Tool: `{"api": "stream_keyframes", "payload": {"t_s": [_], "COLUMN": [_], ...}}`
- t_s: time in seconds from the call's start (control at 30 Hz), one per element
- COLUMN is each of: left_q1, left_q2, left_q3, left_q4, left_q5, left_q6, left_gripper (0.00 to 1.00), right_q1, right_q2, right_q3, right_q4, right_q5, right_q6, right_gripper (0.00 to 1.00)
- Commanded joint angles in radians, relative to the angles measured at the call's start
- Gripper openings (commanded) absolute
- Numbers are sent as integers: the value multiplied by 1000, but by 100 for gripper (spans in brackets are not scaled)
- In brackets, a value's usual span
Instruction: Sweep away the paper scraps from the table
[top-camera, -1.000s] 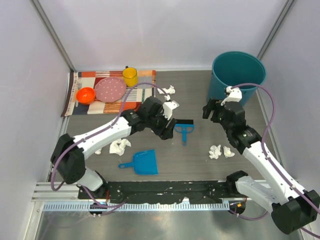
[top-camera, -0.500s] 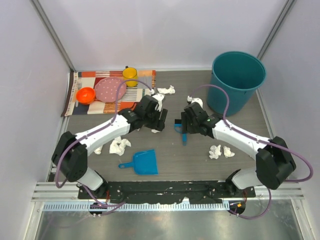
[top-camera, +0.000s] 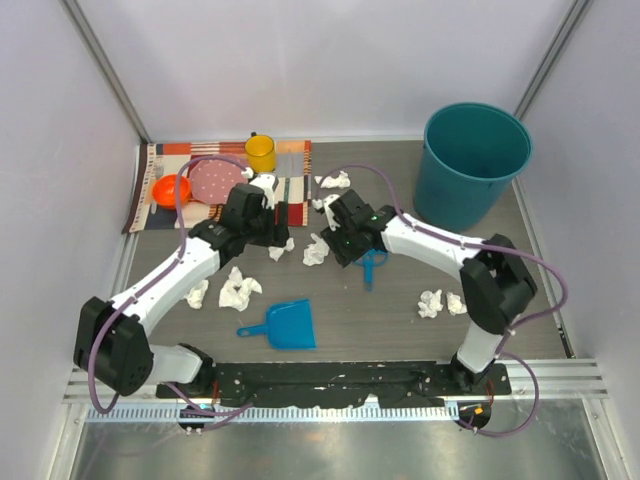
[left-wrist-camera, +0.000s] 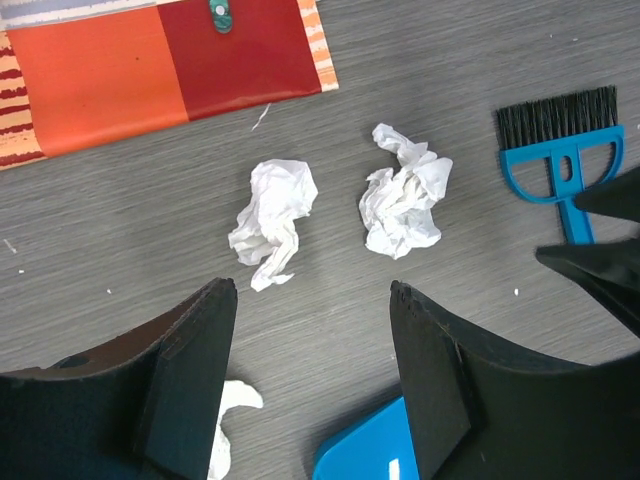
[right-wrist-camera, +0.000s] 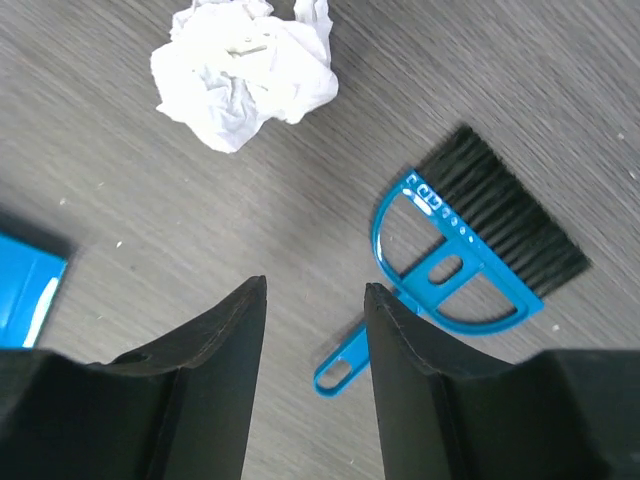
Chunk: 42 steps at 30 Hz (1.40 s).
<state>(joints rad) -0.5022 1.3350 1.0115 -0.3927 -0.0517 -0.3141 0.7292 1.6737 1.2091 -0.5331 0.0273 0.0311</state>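
Surface (top-camera: 400, 320): dark grey wood-grain top with a metal rail along the near edge, enclosed by plain white walls.

Far left corner: striped placemat (top-camera: 175, 155) bearing a yellow cup (top-camera: 260, 152), a pink plate (top-camera: 215, 180) and an orange bowl (top-camera: 170, 189).

Far right corner: teal bucket (top-camera: 474, 165), upright.

Near edge, centre: blue dustpan (top-camera: 285, 325), lying flat on the surface.

Centre: blue hand brush (right-wrist-camera: 470, 260), flat on the surface, black bristles towards the far edge.

Paper scraps, all on the surface, none in the bucket:
- one by the far edge, just beside the placemat's right end (top-camera: 334, 181);
- two at the centre (top-camera: 316, 250) (top-camera: 280, 248), between the two arms;
- two towards the left edge (top-camera: 239, 290) (top-camera: 197, 293);
- two side by side towards the right edge (top-camera: 430, 303) (top-camera: 456, 303).

Left pincer (left-wrist-camera: 312, 300): spread wide and empty. It hangs over the surface by the placemat's near right corner, with the two central scraps just beyond its fingertips.

Right pincer (right-wrist-camera: 314, 290): parted and empty. It is reached across to the centre, above the brush. The handle's end shows in the gap between its fingers, and one scrap lies beyond them.
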Motion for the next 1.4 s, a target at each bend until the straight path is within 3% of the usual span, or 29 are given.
{"api": "stream_keyframes", "payload": {"t_s": [0.0,0.13,0.6,0.7,0.93,1.2,1.37], "left_q1": [11,16,17,17,17,17,17], "left_q2": [-51,-66,-76,-77,-79,-82,-83], "left_q3": [-25,-25,-30,-36,-30,32,23], "left_q4": [37,31,37,41,35,-37,-41], "left_q5": [12,13,30,35,49,170,364], "left_q6": [18,30,29,29,40,101,52], "left_gripper": [66,66,66,66,66,65,66], "right_q1": [-7,-7,-7,-7,-7,-8,-34], "right_q2": [107,121,236,251,241,107,58], "right_q3": [92,72,89,86,63,101,101], "right_q4": [-80,-64,-24,-19,-1,21,45], "right_q5": [-30,68,114,129,115,65,49], "right_q6": [-114,-125,-160,-166,-140,16,134], "right_gripper": [49,49,45,38,1,1,1]}}
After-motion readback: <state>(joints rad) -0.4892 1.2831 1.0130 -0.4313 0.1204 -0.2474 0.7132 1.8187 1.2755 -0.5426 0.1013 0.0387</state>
